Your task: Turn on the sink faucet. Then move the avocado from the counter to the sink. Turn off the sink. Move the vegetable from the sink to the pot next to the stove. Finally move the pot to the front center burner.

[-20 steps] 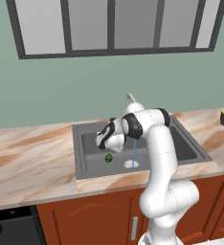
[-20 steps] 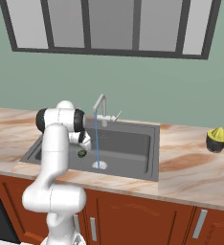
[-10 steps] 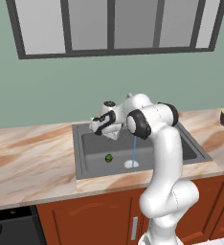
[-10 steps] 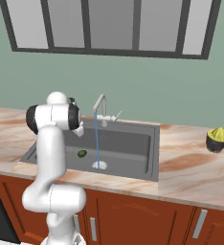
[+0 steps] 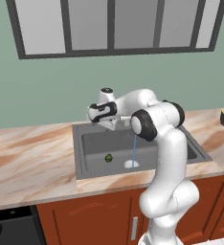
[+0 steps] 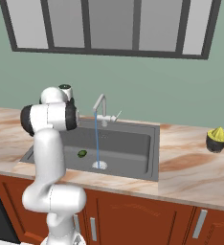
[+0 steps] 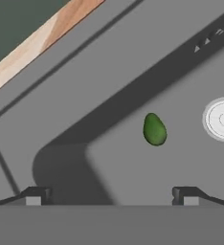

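The avocado [image 5: 108,157] [image 6: 82,153] [image 7: 154,129], small and dark green, lies on the floor of the dark grey sink [image 5: 92,143] [image 6: 133,148], left of the pale drain [image 7: 222,118]. A thin stream of water [image 6: 97,143] runs from the silver gooseneck faucet [image 6: 100,107] down onto the drain. My gripper [image 5: 95,115] [image 7: 111,196] hangs open above the sink's back left part, well above the avocado, with nothing between its fingertips [image 7: 35,195].
The marbled counter [image 5: 32,158] runs on both sides of the sink. A dark bowl with a yellow-green thing [image 6: 217,139] stands on it far to the right. A dark appliance front [image 5: 8,229] sits below the counter at the left.
The gripper has risen out of the basin, up and toward the back wall, jaws staying open. The avocado stays on the sink floor and the water keeps running.
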